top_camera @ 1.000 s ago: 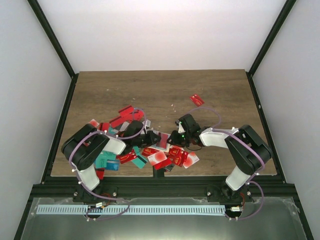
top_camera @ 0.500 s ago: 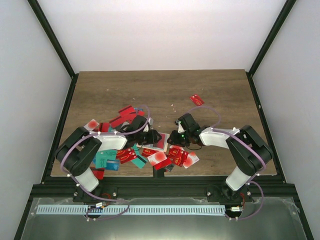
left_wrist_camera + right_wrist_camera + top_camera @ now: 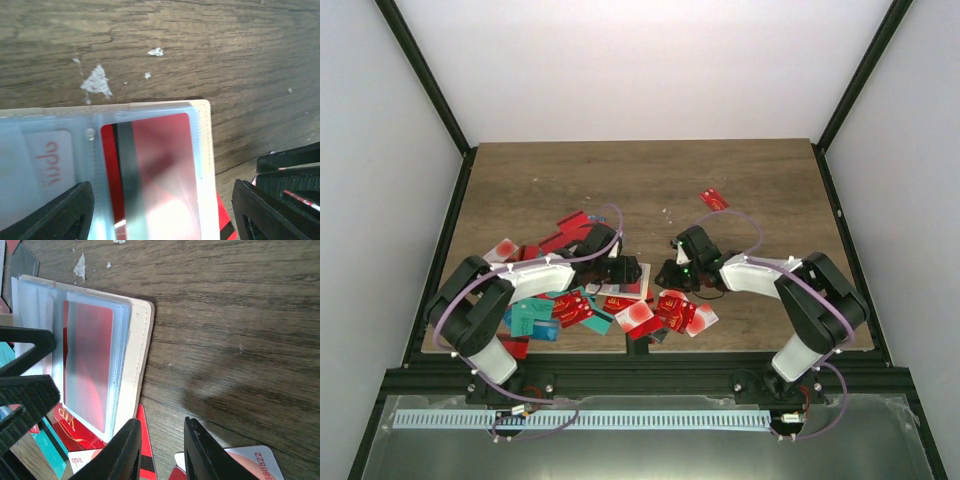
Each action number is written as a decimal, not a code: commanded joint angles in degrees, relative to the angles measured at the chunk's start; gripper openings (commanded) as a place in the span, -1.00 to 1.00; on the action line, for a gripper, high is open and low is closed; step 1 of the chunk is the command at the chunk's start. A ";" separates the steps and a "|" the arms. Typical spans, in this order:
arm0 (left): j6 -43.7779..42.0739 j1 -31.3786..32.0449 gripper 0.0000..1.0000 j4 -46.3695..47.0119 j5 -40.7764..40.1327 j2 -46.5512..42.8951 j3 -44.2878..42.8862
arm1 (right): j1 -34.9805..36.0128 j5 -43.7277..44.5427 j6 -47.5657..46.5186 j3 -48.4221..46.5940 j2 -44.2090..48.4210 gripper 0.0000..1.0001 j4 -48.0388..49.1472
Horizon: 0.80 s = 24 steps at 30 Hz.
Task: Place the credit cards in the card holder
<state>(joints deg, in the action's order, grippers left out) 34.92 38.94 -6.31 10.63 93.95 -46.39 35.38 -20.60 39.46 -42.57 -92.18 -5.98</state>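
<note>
The card holder (image 3: 204, 150) lies open on the wood, beige at its edge (image 3: 135, 340), with clear sleeves. One red credit card (image 3: 160, 165) sits inside a sleeve; a white one (image 3: 50, 160) fills the sleeve beside it. My left gripper (image 3: 162, 220) is open wide, straddling that sleeve and gripping nothing. My right gripper (image 3: 161, 450) hovers at the holder's right edge, jaws a little apart, with table, a white card and a red card's corner (image 3: 145, 445) below them. From above, both grippers (image 3: 625, 270) (image 3: 668, 275) meet at the holder (image 3: 642, 287).
Loose credit cards lie heaped at the near table edge (image 3: 675, 310), with teal ones (image 3: 532, 318) to the left and red ones (image 3: 570, 222) behind the left arm. A single red card (image 3: 714, 200) lies apart at the back right. White flecks (image 3: 97, 82) mark the wood.
My left gripper has gone from shut to wide open and shifted slightly, leaving the red card in the sleeve. The right arm has stayed put.
</note>
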 commanded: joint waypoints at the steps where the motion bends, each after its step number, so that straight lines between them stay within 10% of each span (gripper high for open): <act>1: -3.30 0.00 0.49 -7.60 -5.30 -1.92 -2.60 | -0.31 -0.41 -0.86 -2.79 -1.59 -0.48 1.00; 24: -7.22 0.01 0.29 -21.74 -29.20 -4.30 -4.99 | -3.02 -11.79 2.12 -3.11 -6.43 -0.27 7.94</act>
<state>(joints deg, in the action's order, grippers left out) 28.56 38.94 -28.45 -16.71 88.16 -51.42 33.65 -29.78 40.71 -43.90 -97.32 0.12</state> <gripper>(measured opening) 0.657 0.355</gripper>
